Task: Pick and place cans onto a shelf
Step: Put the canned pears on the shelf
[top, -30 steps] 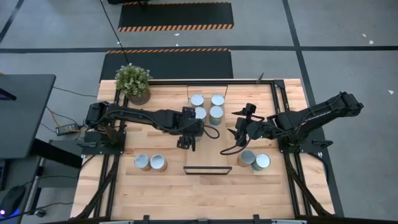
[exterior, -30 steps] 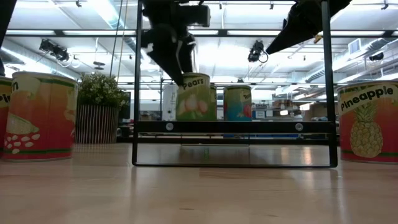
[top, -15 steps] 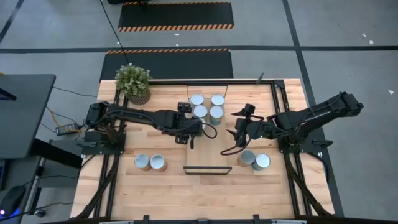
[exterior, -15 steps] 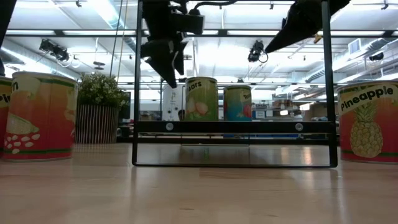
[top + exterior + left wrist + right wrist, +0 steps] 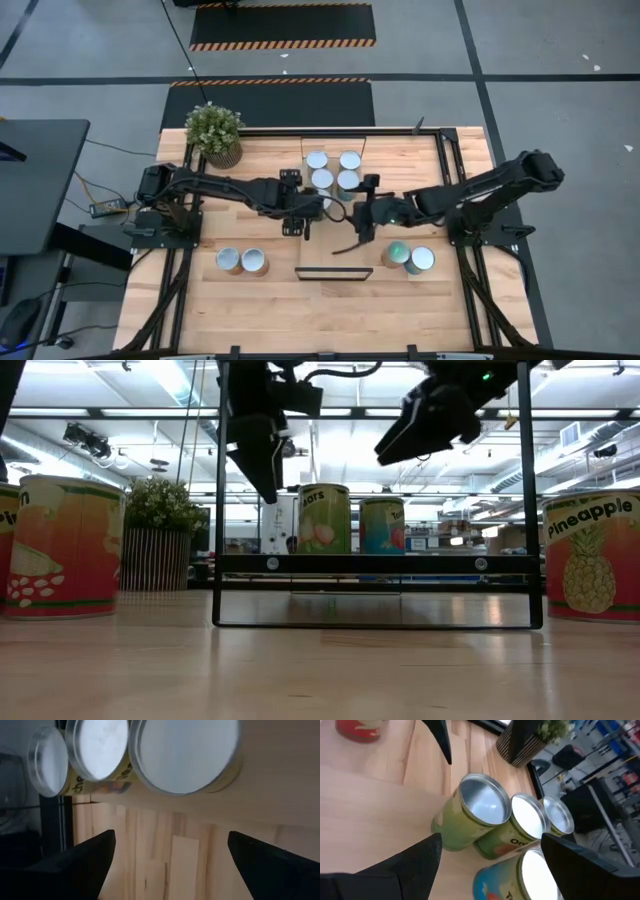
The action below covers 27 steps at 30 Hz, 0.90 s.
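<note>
So far five cans (image 5: 333,171) stand on the shelf: four in a tight square at its 12 o'clock end, a fifth just below the square's left column. Four remain on the tabletop (image 5: 270,310): a pair (image 5: 243,261) at 8 o'clock of the shelf, a pair (image 5: 408,257) at 4 o'clock. Nine are visible in all. Judged roughly half done.

Left gripper (image 5: 303,214) hovers over the shelf at 7 o'clock of the square, fingers spread wide, empty; three tin tops show along the top of its wrist view. Right gripper (image 5: 363,210) hovers at 5 o'clock of the square, fingers wide apart, empty, the pear can (image 5: 470,814) just ahead.
</note>
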{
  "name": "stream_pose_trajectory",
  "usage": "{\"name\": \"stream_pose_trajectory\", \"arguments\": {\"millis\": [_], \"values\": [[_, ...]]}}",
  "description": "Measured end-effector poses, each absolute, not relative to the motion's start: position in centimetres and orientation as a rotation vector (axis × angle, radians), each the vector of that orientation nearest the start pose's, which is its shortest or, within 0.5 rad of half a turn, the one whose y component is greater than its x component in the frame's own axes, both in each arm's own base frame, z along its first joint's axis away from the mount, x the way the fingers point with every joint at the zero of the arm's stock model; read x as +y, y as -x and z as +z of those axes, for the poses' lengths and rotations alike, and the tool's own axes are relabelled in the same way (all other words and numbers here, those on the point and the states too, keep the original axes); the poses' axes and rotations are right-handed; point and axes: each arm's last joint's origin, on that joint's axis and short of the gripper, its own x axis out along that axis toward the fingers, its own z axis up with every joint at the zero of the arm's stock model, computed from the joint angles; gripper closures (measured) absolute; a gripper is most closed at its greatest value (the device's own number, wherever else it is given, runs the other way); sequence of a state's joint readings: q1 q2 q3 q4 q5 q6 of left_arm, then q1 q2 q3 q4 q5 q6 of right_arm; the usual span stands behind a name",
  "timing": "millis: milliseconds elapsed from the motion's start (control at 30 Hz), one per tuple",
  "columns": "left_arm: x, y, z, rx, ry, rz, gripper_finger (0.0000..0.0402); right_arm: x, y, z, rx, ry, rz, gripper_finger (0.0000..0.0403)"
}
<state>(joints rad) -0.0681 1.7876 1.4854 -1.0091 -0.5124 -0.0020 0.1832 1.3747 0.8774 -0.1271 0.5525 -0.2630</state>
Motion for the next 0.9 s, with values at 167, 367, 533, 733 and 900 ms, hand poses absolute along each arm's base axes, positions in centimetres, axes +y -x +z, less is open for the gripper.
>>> {"name": "stream_pose_trajectory", "arguments": {"millis": [167, 367, 533, 733, 900], "values": [[-1.1, -33.7, 23.9, 1.237, -0.354, 0.404, 0.0015, 3.0, -29.3, 23.9, 0.667, 0.494, -0.262, 0.0054], [-1.0, -31.0, 24.4, 1.069, -0.278, 0.433, 0.0025, 2.6, -29.4, 24.2, 0.652, 0.498, -0.245, 0.0054], [-0.8, -29.3, 24.7, 0.828, -0.229, 0.44, 0.0026, 1.9, -30.2, 23.5, 0.662, 0.505, -0.232, 0.0054], [-0.5, -28.2, 22.5, 0.678, -0.2, 0.449, 0.0026, 0.8, -31.1, 23.1, 0.704, 0.563, -0.326, 0.0054], [-0.5, -28.0, 21.3, 0.608, -0.185, 0.455, 0.0026, 0.1, -31.7, 23.2, 0.719, 0.579, -0.356, 0.0054]]}}
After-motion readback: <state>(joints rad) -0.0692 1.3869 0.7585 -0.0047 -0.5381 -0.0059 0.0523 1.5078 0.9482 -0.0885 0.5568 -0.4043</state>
